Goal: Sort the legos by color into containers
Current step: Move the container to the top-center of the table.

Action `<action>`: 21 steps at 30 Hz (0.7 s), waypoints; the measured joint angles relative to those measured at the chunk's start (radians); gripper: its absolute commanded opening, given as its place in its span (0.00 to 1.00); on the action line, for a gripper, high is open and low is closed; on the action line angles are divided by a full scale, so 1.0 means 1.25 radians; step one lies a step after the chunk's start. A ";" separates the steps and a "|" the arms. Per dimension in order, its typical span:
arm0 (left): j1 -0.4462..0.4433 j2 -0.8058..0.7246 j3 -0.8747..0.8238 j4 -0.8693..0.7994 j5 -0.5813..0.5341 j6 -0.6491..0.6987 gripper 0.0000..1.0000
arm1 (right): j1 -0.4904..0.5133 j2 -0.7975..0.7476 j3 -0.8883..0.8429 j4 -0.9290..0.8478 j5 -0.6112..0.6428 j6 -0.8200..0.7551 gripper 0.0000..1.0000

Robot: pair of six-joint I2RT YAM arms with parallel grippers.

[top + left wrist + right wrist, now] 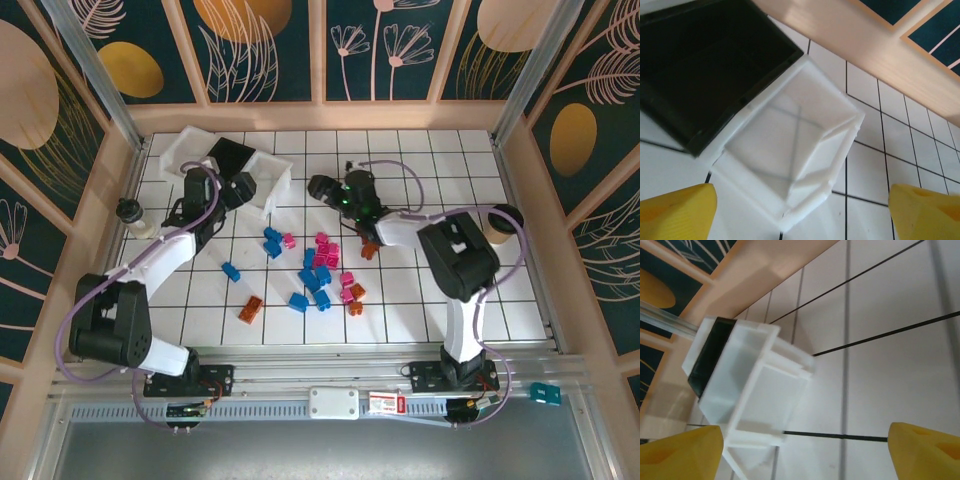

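Note:
Blue legos (272,243), pink legos (325,245) and orange-brown legos (250,309) lie scattered mid-table. Three containers stand at the back left: a white bin (183,150), a black bin (232,157) and a second white bin (268,180). My left gripper (232,190) hovers beside them, open and holding nothing (802,215). Its wrist view looks into the black bin (740,102) and the white bin (790,135), both bare inside. My right gripper (318,187) is just right of the white bin (760,390), open and holding nothing (802,452), with the black bin (710,355) behind.
A paper cup (500,225) with a dark lid stands at the right edge. A small lidded bottle (132,215) stands at the left edge. A wooden wall (320,115) borders the tiled table at the back, and a metal rail (330,352) runs along the front.

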 measured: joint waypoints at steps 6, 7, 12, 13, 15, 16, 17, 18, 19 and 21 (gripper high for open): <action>0.000 -0.163 -0.124 -0.008 -0.005 -0.024 0.90 | 0.062 0.142 0.200 -0.042 0.024 0.087 0.77; 0.000 -0.190 -0.142 -0.008 -0.005 -0.030 0.90 | 0.068 0.162 0.234 -0.059 0.030 0.100 0.77; 0.000 -0.269 -0.185 -0.012 -0.006 -0.042 0.90 | 0.081 0.254 0.397 -0.152 0.049 0.148 0.72; 0.000 -0.278 -0.186 -0.014 -0.008 -0.042 0.91 | 0.082 0.269 0.425 -0.175 0.053 0.155 0.71; 0.000 -0.293 -0.186 -0.014 -0.010 -0.042 0.91 | 0.084 0.292 0.463 -0.213 0.060 0.168 0.70; 0.000 -0.298 -0.186 -0.014 -0.011 -0.043 0.91 | 0.084 0.303 0.480 -0.236 0.065 0.171 0.69; 0.000 -0.303 -0.186 -0.014 -0.012 -0.045 0.91 | 0.084 0.314 0.498 -0.257 0.067 0.172 0.68; 0.000 -0.305 -0.186 -0.014 -0.012 -0.045 0.91 | 0.084 0.322 0.512 -0.273 0.069 0.173 0.67; 0.000 -0.306 -0.186 -0.014 -0.012 -0.045 0.91 | 0.084 0.334 0.531 -0.293 0.069 0.172 0.66; 0.000 -0.306 -0.186 -0.015 -0.013 -0.045 0.91 | 0.084 0.358 0.571 -0.330 0.069 0.168 0.63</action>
